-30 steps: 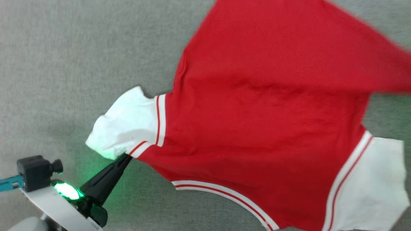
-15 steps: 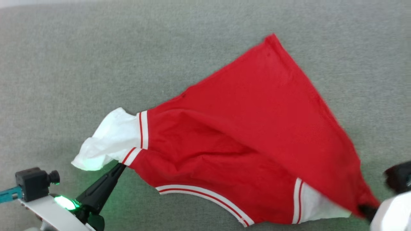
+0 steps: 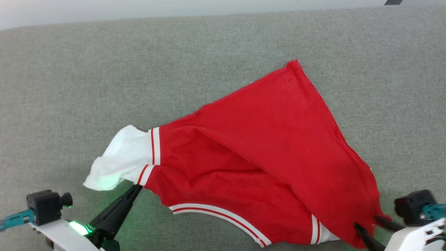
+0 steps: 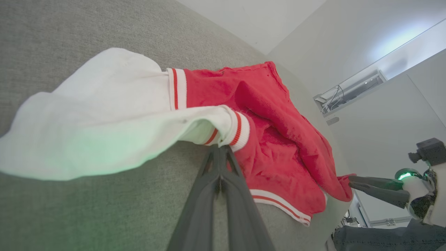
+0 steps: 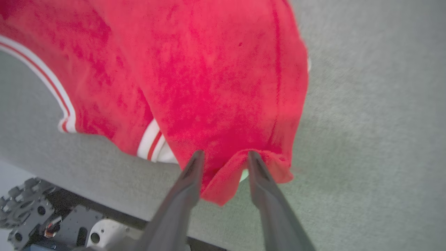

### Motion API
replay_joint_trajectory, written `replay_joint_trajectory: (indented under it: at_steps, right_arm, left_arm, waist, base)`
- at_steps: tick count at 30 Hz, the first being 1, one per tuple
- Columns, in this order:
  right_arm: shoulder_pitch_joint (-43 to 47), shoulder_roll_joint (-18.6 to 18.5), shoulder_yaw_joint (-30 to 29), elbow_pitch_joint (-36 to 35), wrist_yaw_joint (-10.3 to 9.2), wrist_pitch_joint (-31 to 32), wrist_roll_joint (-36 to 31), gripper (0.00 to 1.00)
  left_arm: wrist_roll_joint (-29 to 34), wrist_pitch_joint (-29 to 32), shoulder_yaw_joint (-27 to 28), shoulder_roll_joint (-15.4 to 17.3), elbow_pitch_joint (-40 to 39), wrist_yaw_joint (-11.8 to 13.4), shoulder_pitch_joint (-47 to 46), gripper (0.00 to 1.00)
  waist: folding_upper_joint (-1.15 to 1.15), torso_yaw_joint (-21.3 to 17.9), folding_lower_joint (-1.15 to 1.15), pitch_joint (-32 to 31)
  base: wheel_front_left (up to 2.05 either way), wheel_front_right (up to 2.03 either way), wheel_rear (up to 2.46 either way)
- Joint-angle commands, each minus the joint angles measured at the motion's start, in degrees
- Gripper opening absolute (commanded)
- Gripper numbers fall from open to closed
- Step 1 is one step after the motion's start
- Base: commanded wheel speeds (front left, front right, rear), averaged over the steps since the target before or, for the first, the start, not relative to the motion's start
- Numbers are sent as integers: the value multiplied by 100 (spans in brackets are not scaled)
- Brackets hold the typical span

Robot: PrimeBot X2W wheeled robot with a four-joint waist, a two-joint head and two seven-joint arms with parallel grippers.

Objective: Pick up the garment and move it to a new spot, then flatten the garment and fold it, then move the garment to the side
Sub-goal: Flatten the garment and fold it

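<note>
The garment (image 3: 264, 157) is laid rumpled on the grey worktop (image 3: 104, 69), one side folded over. The left tool (image 4: 220, 150) is pressed together, seemingly pinching the striped sleeve seam. The right tool (image 5: 225, 153) is spread around a red corner. Pulled from one side only, the cloth could be bunched.

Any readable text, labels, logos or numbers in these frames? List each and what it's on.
None can be read.
The garment shows plain red cloth, white sleeves and striped trim, with no print or tag.
The grey surface is unmarked.
The left tool and right tool carry no legible marking.
</note>
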Motion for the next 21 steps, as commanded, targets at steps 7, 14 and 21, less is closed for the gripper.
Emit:
replay_joint_trajectory:
  at_steps: [7, 14, 21]
  right_arm:
    - [-321, -291, -496, -610, -9, -940, -74, 100]
    - [-1582, -57, -473, -44, -9, -2045, -455, 100]
    - [-3197, 123, 13, 1811, -9, -2887, -1018, 100]
  left_arm:
    - [124, 3, -85, -152, 94, 12, 33, 0]
    - [162, 3, -206, -235, 130, 12, -190, 0]
    - [157, 4, -317, -364, 166, 12, -430, 0]
  waist:
    - [0, 129, 0, -106]
    - [0, 311, 0, -25]
    - [0, 506, 0, 41]
  base:
    - [0, 0, 0]
    - [0, 0, 0]
    - [0, 0, 0]
